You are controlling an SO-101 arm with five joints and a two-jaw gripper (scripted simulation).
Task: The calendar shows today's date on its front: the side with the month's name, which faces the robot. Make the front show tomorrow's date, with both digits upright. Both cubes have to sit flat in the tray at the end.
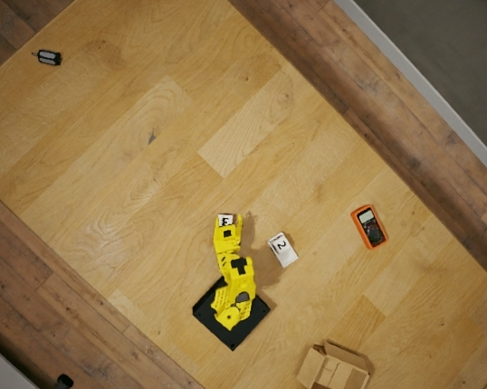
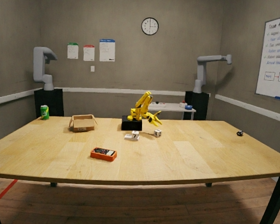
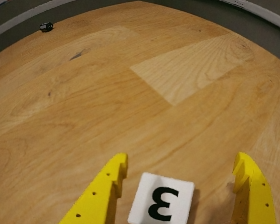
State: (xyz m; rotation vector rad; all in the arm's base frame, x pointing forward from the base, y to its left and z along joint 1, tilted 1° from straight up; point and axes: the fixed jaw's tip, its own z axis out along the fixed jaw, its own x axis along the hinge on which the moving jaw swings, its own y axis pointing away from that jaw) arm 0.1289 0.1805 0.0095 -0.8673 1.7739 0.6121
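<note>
Calendar (image 1: 291, 259) (image 2: 128, 136): white, on desk (image 1: 166, 181) (image 2: 69, 156) (image 3: 91, 115), at one o'clock from the arm's base in the top view. One cube (image 1: 281, 243) (image 2: 135, 135) aboard, 2 uppermost, 7 on a side. Loose cube (image 1: 225, 220) (image 2: 157, 133) (image 3: 161, 200) at ten o'clock from it, black 3 uppermost. Hand (image 1: 228, 217) (image 2: 161, 118) (image 3: 181, 155) above loose cube, fingers apart, gripping nothing.
</note>
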